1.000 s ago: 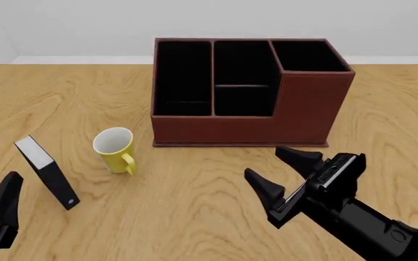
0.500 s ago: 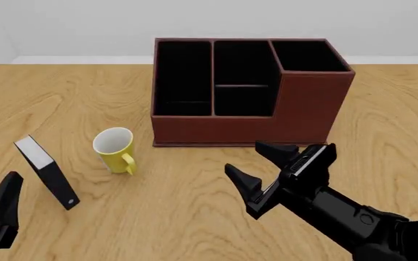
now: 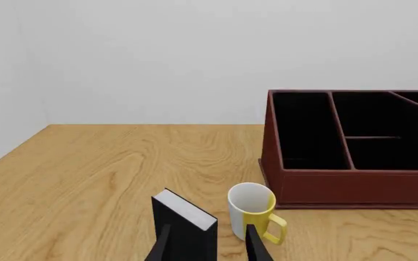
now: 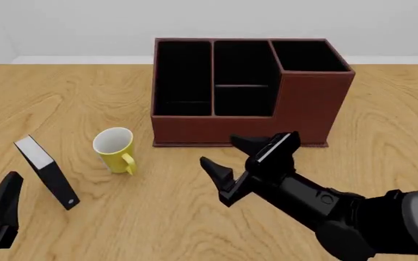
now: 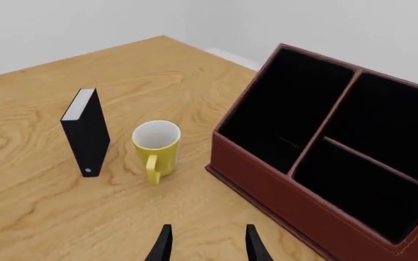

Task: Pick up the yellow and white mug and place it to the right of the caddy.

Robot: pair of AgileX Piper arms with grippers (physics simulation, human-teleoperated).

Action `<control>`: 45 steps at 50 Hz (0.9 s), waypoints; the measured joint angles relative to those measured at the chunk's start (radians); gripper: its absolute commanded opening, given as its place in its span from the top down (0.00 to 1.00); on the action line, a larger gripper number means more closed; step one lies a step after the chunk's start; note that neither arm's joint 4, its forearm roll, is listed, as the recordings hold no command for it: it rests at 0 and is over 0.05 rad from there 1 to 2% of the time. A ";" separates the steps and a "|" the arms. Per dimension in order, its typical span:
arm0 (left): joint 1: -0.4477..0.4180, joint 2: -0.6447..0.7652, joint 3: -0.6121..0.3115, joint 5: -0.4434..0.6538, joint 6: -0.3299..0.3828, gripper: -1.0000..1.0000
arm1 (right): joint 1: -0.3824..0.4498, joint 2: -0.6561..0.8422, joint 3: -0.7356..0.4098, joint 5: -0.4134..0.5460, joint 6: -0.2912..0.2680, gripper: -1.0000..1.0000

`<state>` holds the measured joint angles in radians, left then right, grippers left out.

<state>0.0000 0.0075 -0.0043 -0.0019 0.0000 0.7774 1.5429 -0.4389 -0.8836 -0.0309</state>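
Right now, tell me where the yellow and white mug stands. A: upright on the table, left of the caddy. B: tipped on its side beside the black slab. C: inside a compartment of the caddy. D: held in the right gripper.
A: the yellow and white mug stands upright on the table, left of the caddy; the right gripper is open and empty.

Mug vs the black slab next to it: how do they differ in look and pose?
The yellow and white mug is a short glossy cylinder, white above and yellow below; the black slab is a thin flat box, black with a white top edge. The mug has a loop handle; the slab has none. The mug stands nearer the caddy; the slab stands further left, nearer the left gripper. Both stand upright on the table, untouched.
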 measured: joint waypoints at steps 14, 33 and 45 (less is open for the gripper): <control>0.000 0.000 0.000 0.000 0.000 0.00 | 0.020 0.082 -0.087 0.016 -0.001 0.00; 0.000 0.000 0.000 0.000 0.000 0.00 | 0.037 0.180 -0.186 0.032 -0.010 0.00; 0.000 0.000 0.000 0.000 0.000 0.00 | 0.054 0.231 -0.252 0.045 -0.017 0.00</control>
<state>0.0000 0.0075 -0.0043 -0.0019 0.0000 0.8315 1.7742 -0.6907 -0.8391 -0.0479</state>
